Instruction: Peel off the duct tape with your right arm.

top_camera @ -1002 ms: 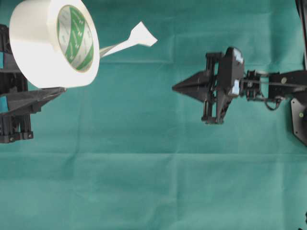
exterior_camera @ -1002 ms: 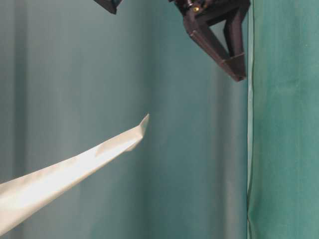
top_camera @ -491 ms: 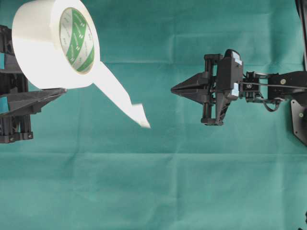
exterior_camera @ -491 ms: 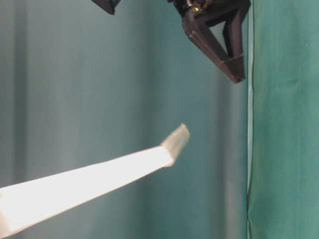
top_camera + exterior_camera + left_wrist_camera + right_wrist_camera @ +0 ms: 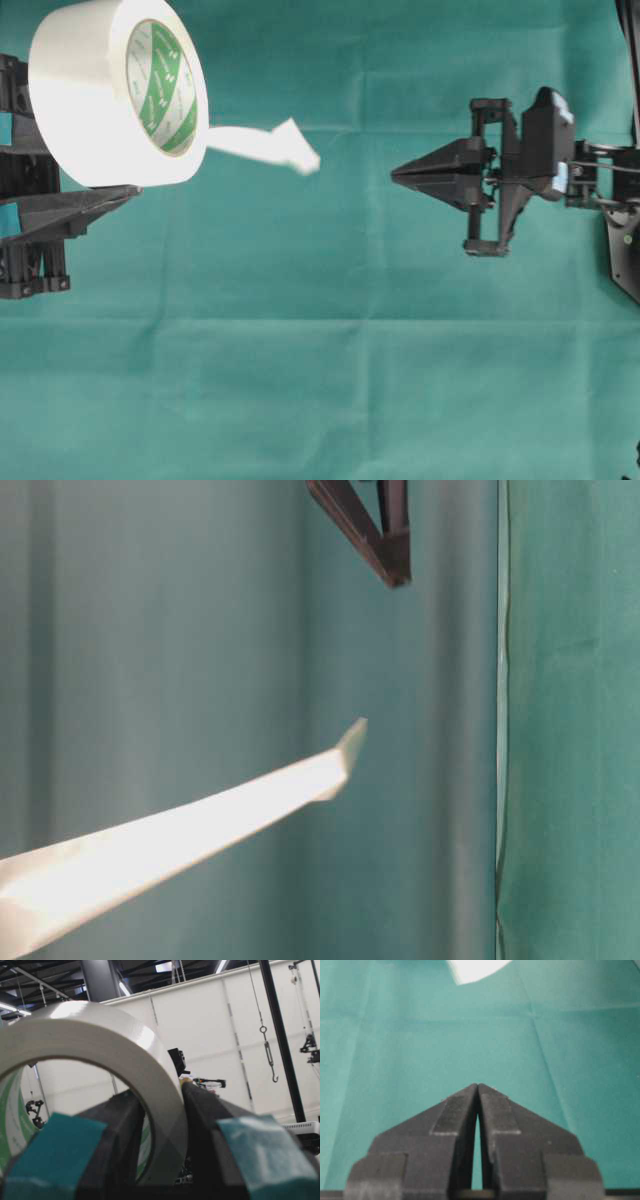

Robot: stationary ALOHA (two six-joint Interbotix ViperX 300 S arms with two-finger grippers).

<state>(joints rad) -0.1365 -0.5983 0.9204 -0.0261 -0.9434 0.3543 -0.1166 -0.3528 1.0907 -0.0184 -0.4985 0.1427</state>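
Observation:
The duct tape roll is white with a green-and-white core and is held up at the upper left. My left gripper, with teal patches, is shut on the roll's wall; in the left wrist view one finger is inside the ring and one outside. A loose white tab hangs free to the right of the roll and also shows in the table-level view. My right gripper, plain black, is shut and empty, well right of the tab and pointing at it. It is also shut in the right wrist view.
Green cloth covers the table and hangs as a backdrop. The right arm's body stands at the right edge. The left arm's base is at the left edge.
The loose tab swung from pointing down-right back up to nearly level. My right gripper drew back to the right, away from the tab, still shut. The roll stayed held.

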